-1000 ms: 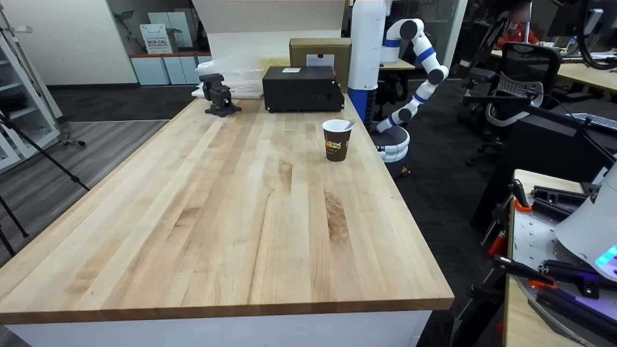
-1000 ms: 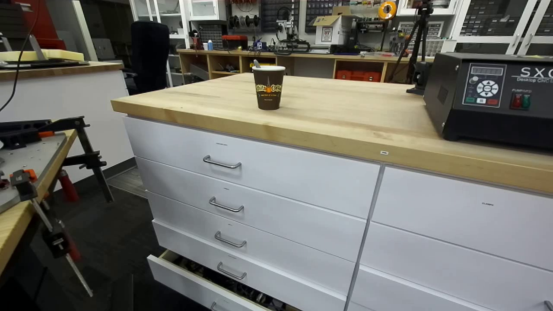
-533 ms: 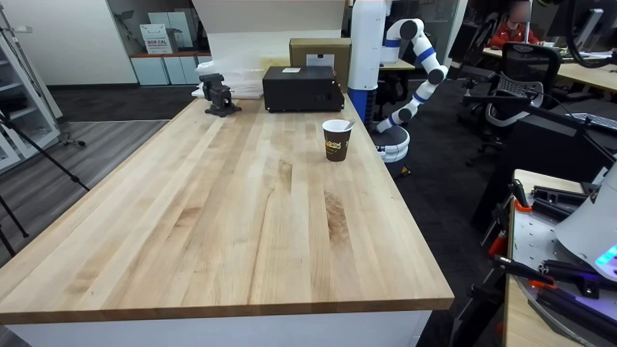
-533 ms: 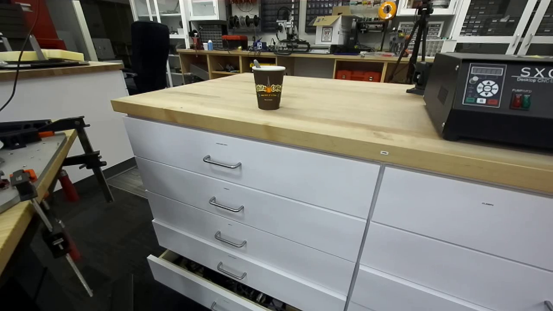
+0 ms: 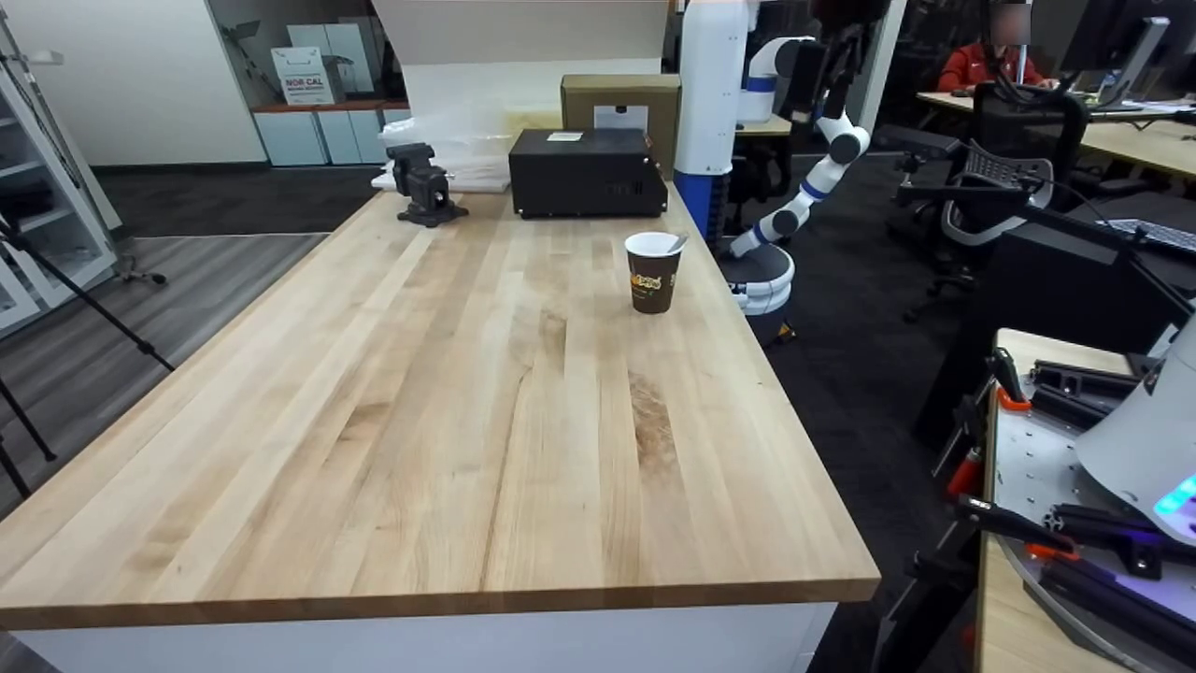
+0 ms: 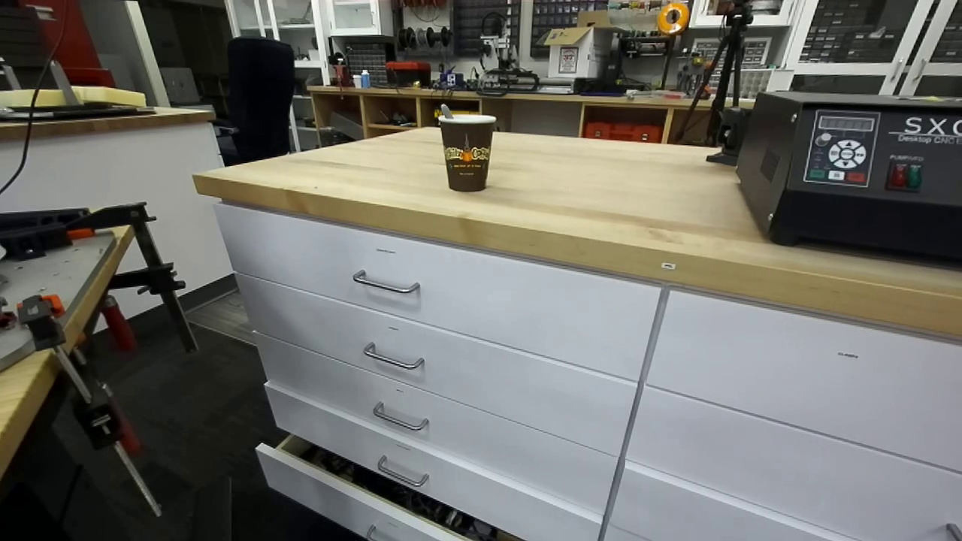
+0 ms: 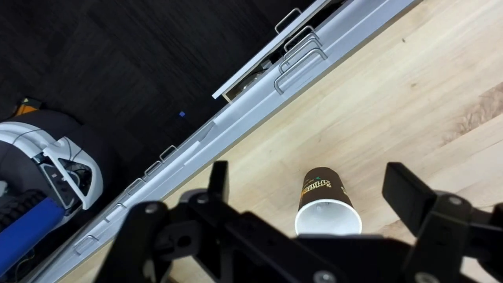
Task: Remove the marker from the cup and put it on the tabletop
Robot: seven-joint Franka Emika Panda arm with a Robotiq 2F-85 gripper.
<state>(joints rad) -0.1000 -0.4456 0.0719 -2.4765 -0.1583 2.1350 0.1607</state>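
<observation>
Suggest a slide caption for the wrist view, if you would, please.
Seen between the open jaws of the gripper, the brown cup stands on the wooden tabletop.

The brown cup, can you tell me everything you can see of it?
The cup looks like paper: dark brown, wider at the top, with a white rim, a white inside and yellow and orange print. It stands upright on the tabletop, near one edge. The marker sits in it, its grey end tilted and poking above the rim; its lower part is hidden. The pincer hangs open, apart from the cup.
</observation>
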